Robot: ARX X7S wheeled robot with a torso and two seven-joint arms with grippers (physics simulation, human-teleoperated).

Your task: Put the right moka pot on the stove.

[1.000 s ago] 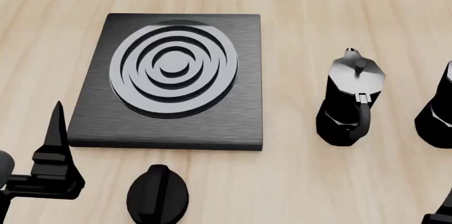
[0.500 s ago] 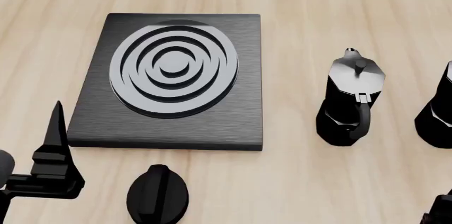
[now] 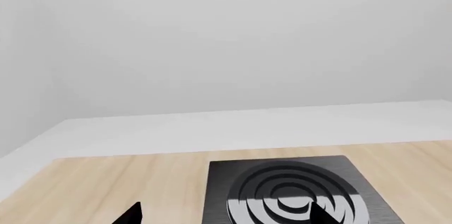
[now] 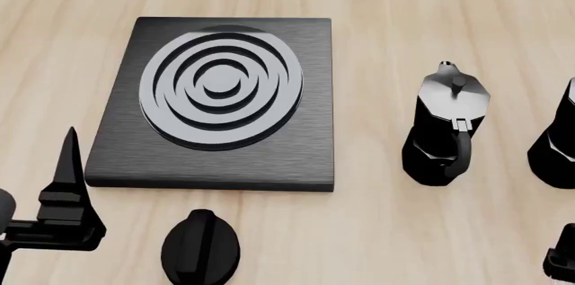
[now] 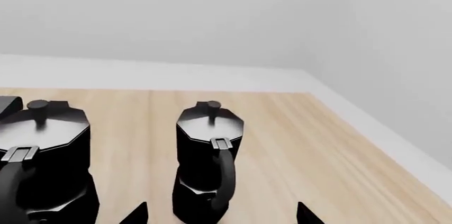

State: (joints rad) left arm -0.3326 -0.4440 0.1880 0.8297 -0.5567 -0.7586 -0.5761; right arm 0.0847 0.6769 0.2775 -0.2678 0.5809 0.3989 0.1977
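Here, the right moka pot is seen standing on the wooden table, just ahead of the right gripper, between its wide-apart fingertips. The left gripper is spread wide too, with the stove seen past its fingertips.

I see a pale wood-grain bench, matt. The stove looks like brushed black metal; the right moka pot is glossy black, grey-sheened on its lid.

pale wood table, plain grey walls
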